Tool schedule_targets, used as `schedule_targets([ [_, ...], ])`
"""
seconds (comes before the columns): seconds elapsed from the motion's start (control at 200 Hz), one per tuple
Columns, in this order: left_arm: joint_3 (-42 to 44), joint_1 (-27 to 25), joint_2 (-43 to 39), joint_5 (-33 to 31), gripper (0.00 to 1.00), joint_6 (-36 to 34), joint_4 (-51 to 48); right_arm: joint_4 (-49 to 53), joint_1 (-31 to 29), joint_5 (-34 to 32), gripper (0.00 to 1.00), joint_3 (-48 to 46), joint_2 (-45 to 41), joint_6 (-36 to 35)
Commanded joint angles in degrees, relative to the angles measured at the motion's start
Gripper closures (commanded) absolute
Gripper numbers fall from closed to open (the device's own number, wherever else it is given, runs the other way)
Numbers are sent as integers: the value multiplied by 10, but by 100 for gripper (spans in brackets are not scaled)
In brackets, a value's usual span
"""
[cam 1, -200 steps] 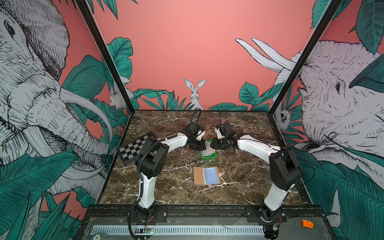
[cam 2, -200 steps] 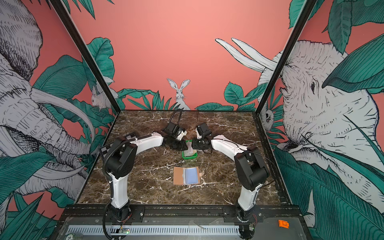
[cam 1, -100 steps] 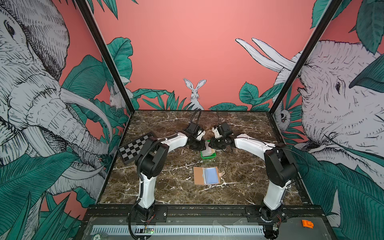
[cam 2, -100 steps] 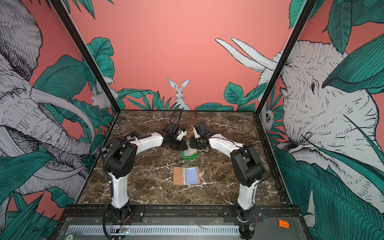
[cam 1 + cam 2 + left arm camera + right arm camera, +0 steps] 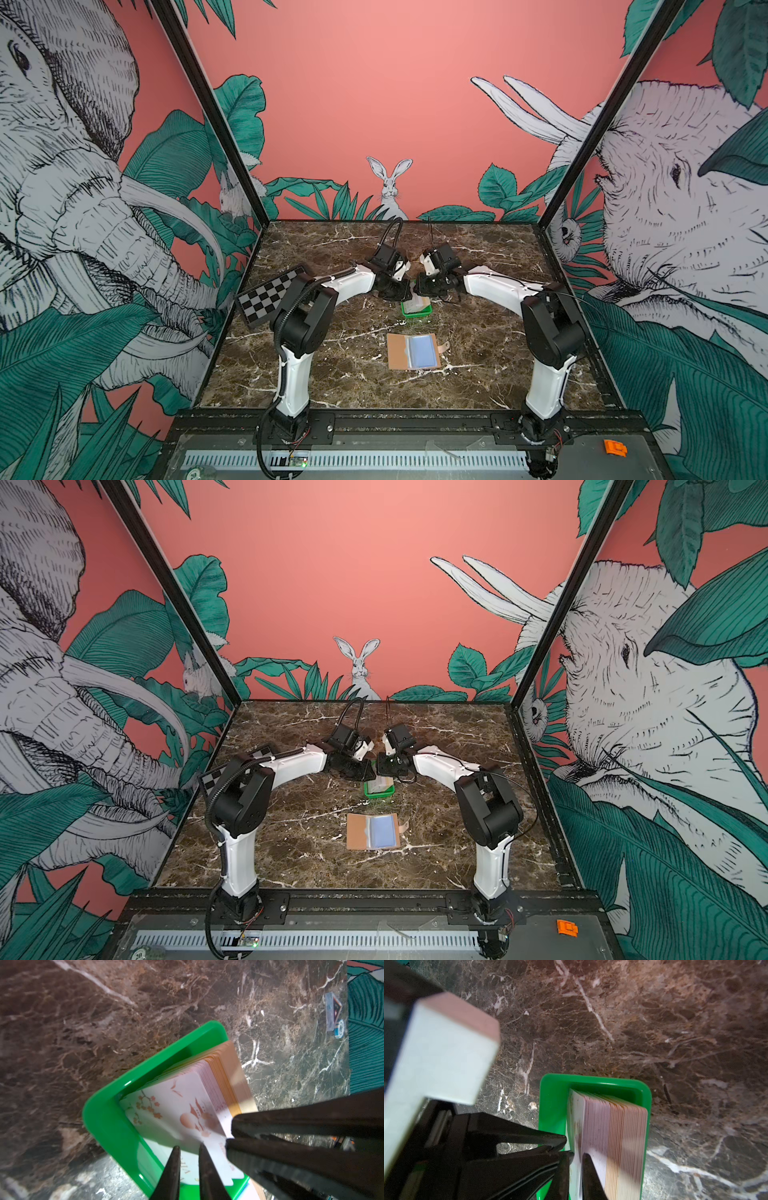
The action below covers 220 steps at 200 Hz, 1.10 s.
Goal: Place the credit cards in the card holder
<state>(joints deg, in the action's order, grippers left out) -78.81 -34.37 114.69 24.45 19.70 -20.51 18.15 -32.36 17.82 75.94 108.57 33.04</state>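
Observation:
The credit cards stand on edge as a thick stack in a small green tray, seen in both top views. My right gripper is slightly open at the front card of the stack, not yet shut on it. In the left wrist view this white, orange-printed card leans away from the stack. My left gripper sits at that card's lower edge, its fingers a narrow gap apart with nothing between them. The card holder lies open in front of the tray.
A checkerboard plate leans at the left wall. Both arms meet over the tray at mid-table. In the left wrist view a small flat bluish thing and a round blue-and-white chip lie near a wall. An orange part sits on the front frame.
My right gripper has moved left to the tray and narrowed its fingers at the front card. The left arm and gripper have stayed put.

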Motion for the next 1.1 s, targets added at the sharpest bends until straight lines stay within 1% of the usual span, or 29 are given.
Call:
schedule_targets([
  [0.0, -5, -4, 11, -12, 80, -3, -21, -4, -6, -1, 87, 15, 12, 1],
  [0.485, -4, -3, 11, -12, 81, -4, -22, 2, -10, -7, 90, 23, 26, -3],
  [0.885, -5, -5, 12, -12, 81, -4, -23, 8, -13, -16, 90, 24, 33, -8],
  [1.095, -4, -5, 11, -12, 81, -4, -23, 9, -14, -20, 94, 24, 30, -9],
])
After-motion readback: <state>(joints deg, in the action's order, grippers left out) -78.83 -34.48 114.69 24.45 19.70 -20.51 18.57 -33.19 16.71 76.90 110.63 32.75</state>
